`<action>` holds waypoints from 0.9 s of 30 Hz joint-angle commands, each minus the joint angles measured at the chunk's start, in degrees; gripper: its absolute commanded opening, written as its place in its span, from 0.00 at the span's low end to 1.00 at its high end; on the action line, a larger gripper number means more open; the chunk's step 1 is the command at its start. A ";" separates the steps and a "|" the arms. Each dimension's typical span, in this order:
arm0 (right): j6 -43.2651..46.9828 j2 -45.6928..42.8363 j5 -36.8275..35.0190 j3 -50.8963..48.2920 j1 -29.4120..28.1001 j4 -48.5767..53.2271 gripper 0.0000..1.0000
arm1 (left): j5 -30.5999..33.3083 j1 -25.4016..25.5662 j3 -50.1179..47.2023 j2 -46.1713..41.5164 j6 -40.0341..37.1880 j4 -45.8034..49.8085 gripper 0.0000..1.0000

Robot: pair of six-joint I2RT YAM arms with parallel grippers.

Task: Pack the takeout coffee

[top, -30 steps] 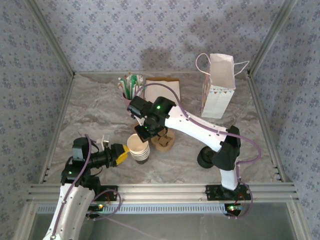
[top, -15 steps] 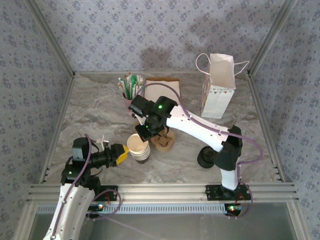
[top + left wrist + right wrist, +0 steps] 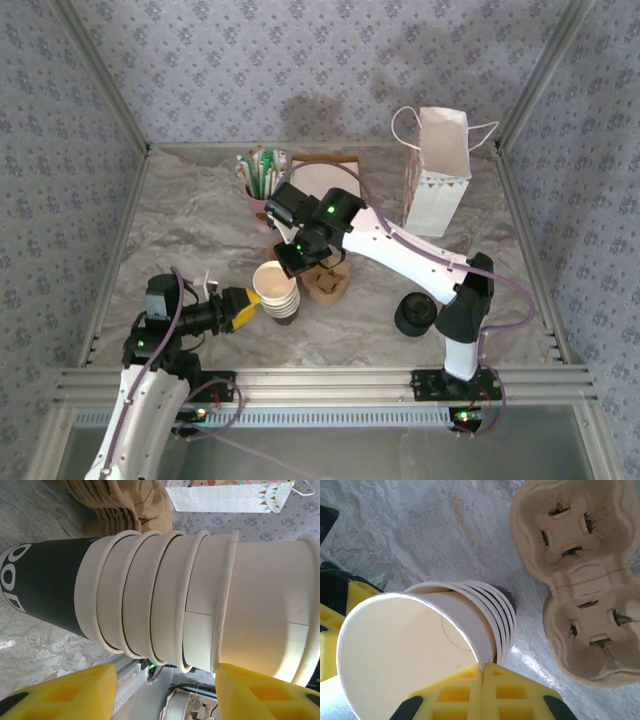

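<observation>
the step in hand is, i think, to separate one cup from the stack of paper cups (image 3: 280, 300). the right gripper (image 3: 482, 672) is above the stack with its fingers pressed together, and the rim of the top cup (image 3: 405, 645) seems pinched between them. this cup, tilted and without lid, is the one for the coffee. the left gripper (image 3: 165, 675) is half spread at the side of the stack (touching or not, i cannot tell). next the cup must lift straight out, then get a lid from the black lids (image 3: 415, 316), well apart from the stack.
</observation>
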State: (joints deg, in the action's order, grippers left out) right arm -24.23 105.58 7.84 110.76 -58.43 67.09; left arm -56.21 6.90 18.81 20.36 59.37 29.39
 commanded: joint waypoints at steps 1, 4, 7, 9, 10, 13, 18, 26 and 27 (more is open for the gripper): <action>-1.15 -2.11 1.43 0.56 0.17 -0.10 0.00 | 0.35 0.34 2.71 1.03 -1.72 1.81 0.55; -1.09 -2.22 0.75 2.59 0.32 0.81 0.00 | 0.65 0.33 3.72 1.76 -2.14 1.90 0.56; -0.66 -2.39 -0.16 5.08 0.50 2.17 0.00 | 1.00 0.33 4.73 2.73 -2.79 2.07 0.57; -0.38 -2.57 -0.82 6.71 0.68 3.05 0.00 | 1.18 0.36 5.60 3.42 -3.16 2.08 0.57; -0.20 -2.66 -1.03 7.53 0.78 3.60 0.00 | 1.21 0.31 5.94 3.81 -3.34 2.16 0.58; 0.35 -3.09 -2.06 9.59 1.11 5.04 0.00 | 1.45 0.31 6.87 4.66 -3.81 2.20 0.59; 1.03 -5.29 -4.23 11.99 1.95 7.43 0.00 | 2.04 0.31 8.94 6.17 -4.97 2.78 0.62; 2.17 -12.33 -8.18 10.38 2.67 11.15 0.00 | 7.43 0.33 18.60 8.73 -12.22 12.60 0.89; 2.12 -13.53 -8.49 8.75 2.74 11.14 0.00 | 8.26 0.36 20.25 9.24 -13.18 13.70 0.94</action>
State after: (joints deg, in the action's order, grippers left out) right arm -23.05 95.13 1.83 120.92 -55.96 74.96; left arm -50.65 6.90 34.41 28.97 50.68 38.50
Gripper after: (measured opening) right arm 0.064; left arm 0.917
